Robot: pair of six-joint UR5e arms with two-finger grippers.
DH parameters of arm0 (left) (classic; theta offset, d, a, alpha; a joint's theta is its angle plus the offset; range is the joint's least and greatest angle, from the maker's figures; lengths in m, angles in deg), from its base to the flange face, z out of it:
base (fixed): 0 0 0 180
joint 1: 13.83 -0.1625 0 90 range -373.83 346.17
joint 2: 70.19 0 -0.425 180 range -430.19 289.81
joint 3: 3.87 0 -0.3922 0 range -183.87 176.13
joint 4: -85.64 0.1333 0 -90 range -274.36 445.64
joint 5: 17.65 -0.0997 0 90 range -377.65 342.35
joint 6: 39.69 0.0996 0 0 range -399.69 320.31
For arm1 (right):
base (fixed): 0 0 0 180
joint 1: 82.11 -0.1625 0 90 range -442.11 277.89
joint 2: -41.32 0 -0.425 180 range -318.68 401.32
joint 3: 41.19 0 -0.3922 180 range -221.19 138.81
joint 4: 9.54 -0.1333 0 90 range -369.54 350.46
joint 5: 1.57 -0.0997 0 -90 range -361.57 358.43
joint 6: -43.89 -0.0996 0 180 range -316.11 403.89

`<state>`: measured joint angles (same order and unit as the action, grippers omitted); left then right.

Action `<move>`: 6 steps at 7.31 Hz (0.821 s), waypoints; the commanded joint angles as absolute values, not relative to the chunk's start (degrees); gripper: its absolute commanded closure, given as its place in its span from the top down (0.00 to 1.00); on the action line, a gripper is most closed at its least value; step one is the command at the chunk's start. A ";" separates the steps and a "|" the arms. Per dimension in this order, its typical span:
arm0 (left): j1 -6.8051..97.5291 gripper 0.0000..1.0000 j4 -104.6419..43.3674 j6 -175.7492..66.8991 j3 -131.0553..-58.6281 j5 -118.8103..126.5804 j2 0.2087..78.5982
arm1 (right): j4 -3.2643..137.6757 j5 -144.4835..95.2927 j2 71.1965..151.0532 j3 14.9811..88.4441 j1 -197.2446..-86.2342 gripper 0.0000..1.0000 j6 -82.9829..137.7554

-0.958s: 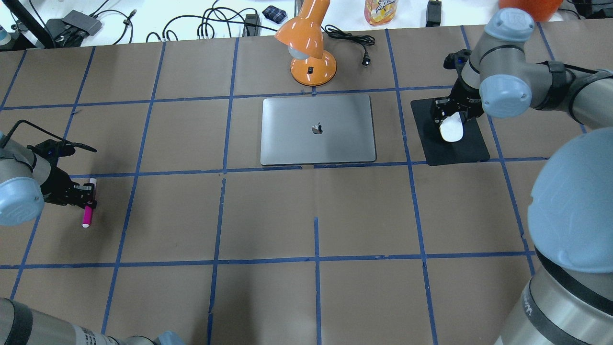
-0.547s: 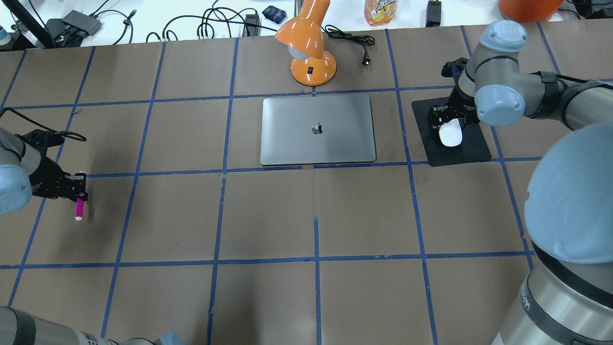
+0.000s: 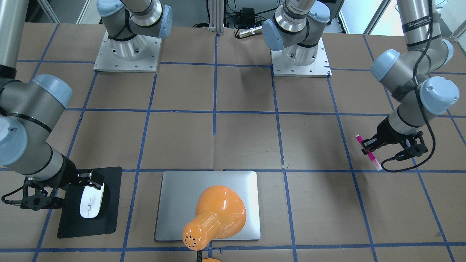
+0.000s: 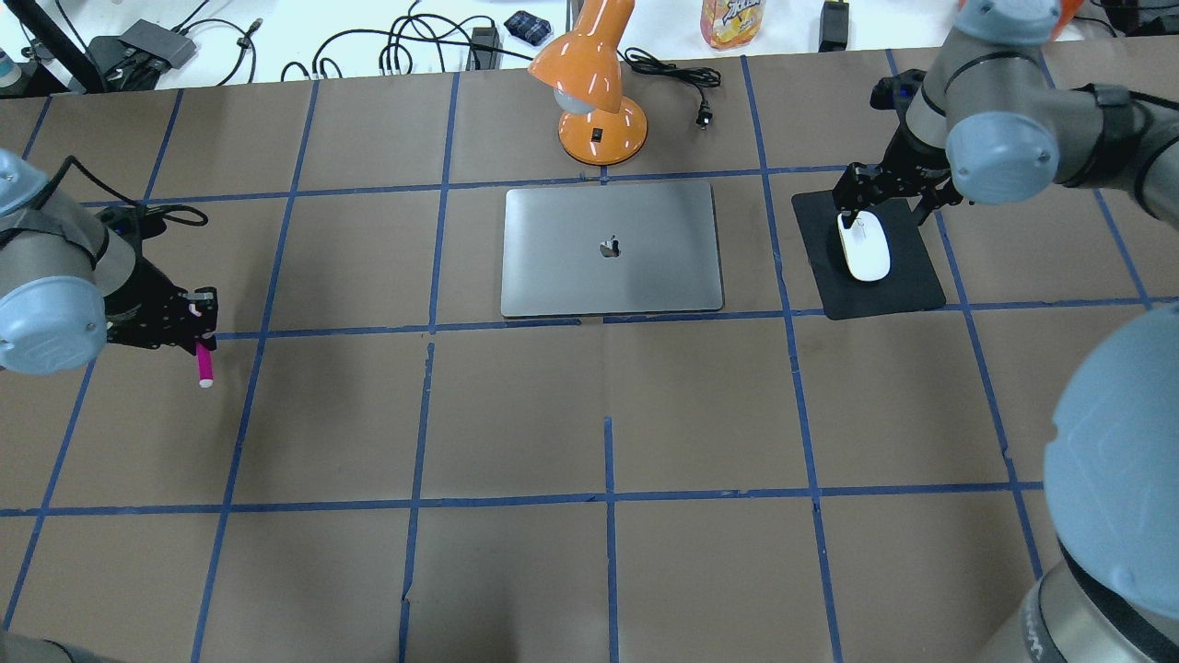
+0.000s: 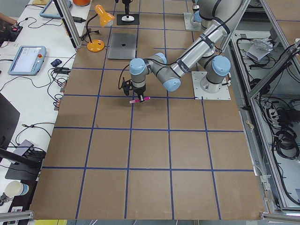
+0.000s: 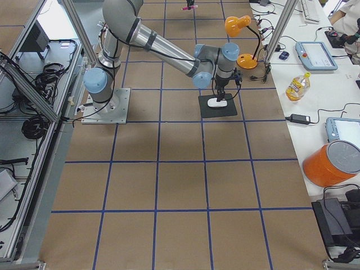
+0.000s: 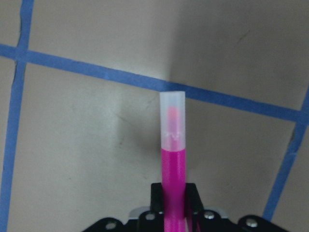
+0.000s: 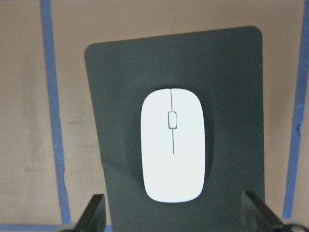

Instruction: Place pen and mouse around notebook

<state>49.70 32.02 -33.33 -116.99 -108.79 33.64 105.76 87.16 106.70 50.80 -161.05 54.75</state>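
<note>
The silver notebook (image 4: 611, 249) lies closed at the table's far middle. My left gripper (image 4: 196, 324) is shut on the magenta pen (image 4: 203, 364) and holds it above the table at the left, well apart from the notebook. In the left wrist view the pen (image 7: 172, 159) sticks out from the jaws, pale end forward. The white mouse (image 4: 866, 247) rests on a black mat (image 4: 907, 285) to the right of the notebook. My right gripper (image 4: 864, 195) hovers open over the mouse's far end. Its fingers (image 8: 95, 212) stand wide on either side of the mouse (image 8: 172, 145) without touching it.
An orange desk lamp (image 4: 594, 83) stands just beyond the notebook's far edge and overhangs it in the front-facing view, lamp (image 3: 214, 214). Cables, a bottle and chargers lie along the far white strip. Blue tape lines cross the brown table.
The right gripper has let go of the mouse on the mat and risen straight up. The left arm has carried the pen farther from the robot and to the right.
</note>
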 commanded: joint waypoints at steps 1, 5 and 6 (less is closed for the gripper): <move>60.73 0.00 31.85 -51.65 -117.60 -107.04 32.21 | 97.27 87.37 114.93 48.20 -165.57 1.00 48.06; 79.03 0.00 33.17 -87.07 -117.60 -105.72 34.57 | 82.84 87.37 128.74 45.91 -174.55 1.00 34.90; 82.46 0.00 33.43 -93.85 -117.60 -105.28 35.18 | 80.92 87.37 129.99 45.56 -175.26 1.00 34.31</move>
<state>77.88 33.08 -84.71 -117.57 -105.65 34.28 83.20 87.38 127.37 45.90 -173.73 37.32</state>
